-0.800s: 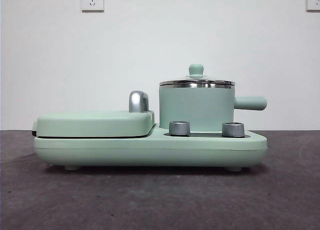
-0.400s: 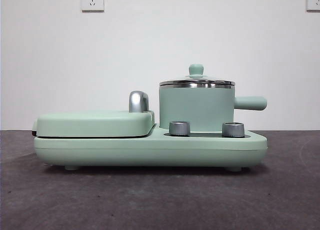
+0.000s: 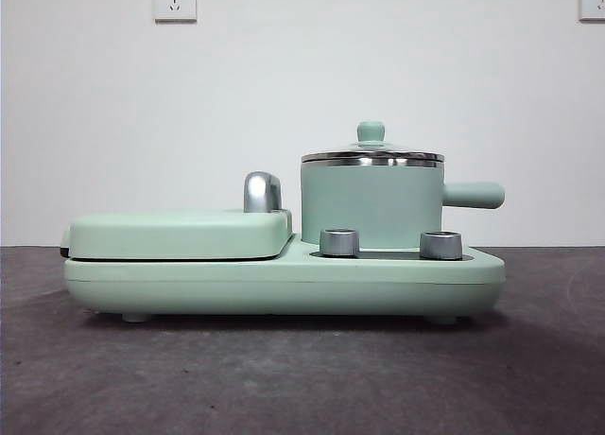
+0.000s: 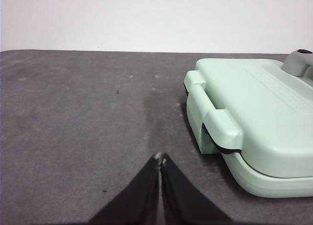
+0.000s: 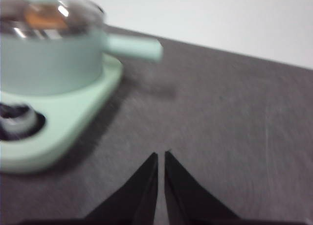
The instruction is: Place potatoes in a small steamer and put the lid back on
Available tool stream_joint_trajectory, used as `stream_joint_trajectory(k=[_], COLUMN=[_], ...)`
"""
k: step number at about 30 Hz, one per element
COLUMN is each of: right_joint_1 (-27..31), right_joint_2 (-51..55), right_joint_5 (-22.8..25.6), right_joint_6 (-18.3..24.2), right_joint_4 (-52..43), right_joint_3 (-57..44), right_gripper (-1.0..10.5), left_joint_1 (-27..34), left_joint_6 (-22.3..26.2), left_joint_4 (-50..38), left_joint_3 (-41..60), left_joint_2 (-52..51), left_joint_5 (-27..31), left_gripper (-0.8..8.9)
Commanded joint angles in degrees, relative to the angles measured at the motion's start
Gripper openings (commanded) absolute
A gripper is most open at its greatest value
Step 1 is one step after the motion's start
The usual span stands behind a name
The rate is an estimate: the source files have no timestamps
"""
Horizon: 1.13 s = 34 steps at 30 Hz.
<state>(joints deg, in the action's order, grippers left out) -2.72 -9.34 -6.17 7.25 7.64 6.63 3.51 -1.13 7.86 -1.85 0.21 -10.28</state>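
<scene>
From my seat the front view is sharp and evenly lit, the white wall (image 3: 302,95) bright, with only a thin soft shadow under the green cooker base (image 3: 284,284). I see small glints on the lid (image 3: 371,157) rim and the two knobs beside the pot. The left wrist view is clear with flat light. The right wrist view is smeared: pot (image 5: 49,54), lid and table (image 5: 220,117) all blur.
</scene>
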Motion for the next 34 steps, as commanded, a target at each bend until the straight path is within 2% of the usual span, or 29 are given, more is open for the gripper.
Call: stream_joint_trajectory(k=[1,3,12,34], right_joint_1=[0.5,0.9,1.0,1.0], right_joint_2=[5.6,9.6,9.1,9.1], right_joint_5=[0.2,0.3,5.1,5.0], right_joint_6=[-1.0,-1.2,-2.8,-2.7], right_joint_4=[-2.1,-2.7,-1.2,-2.1], right_joint_3=[-3.1,-6.0,-5.9,-5.9], right_gripper=[0.2,0.2,0.2,0.2], left_joint_1=[0.0,0.0,0.0,0.0], left_joint_6=[-0.4,-0.4,-0.4,-0.4], left_joint_4=[-0.6,-0.6,-0.2,-0.1], left_joint_3=[1.1,1.1,1.1,1.1], left_joint_2=[0.0,0.0,0.0,0.0], left_joint_5=[0.2,0.2,0.2,0.2], left_gripper=[0.06,0.06,0.06,0.06])
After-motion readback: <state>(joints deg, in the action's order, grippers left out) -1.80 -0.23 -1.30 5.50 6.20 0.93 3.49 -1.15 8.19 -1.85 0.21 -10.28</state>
